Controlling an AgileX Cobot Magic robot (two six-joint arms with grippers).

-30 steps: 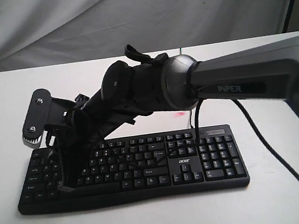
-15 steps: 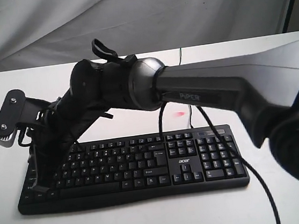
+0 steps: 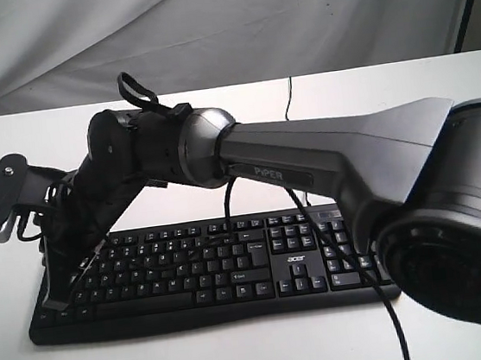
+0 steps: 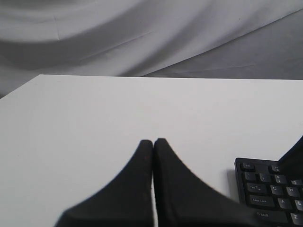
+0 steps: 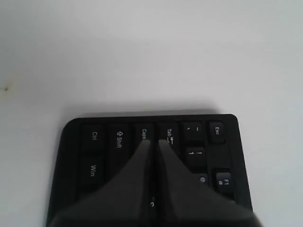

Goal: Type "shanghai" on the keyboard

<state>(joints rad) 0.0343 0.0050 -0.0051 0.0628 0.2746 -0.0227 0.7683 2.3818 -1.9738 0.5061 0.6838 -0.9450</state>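
The right tool (image 5: 154,143), a pair of tapered black fingers clenched together on nothing so that they make one blunt stylus, points down at the far left end of the keyboard, its tips over the seam between the Caps Lock key (image 5: 143,133) and the Tab key (image 5: 169,134). Whether the tips actually rest on a key cannot be told from either view. Behind it the grey and black right arm (image 3: 324,149) reaches across the whole scene from the right, and its loose black cables (image 3: 394,319) hang over the number-pad side. The wide black plastic keyboard (image 3: 208,275) with small white legends lies flat on the white desk (image 3: 200,358), its long edge facing the exterior camera. The left tool (image 4: 153,141) is likewise clenched and empty, poised above bare desk just beside the keyboard's left end. The letters needed here, "s" and "a", sit just inboard of Caps Lock, so the stylus probably needs a small shift along the home row. It should then drop straight down onto the middle of one keycap, press briefly, and lift clear before travelling on. A tip straddling two keys risks Caps Lock or a double letter, and the hanging cables could brush other keys.
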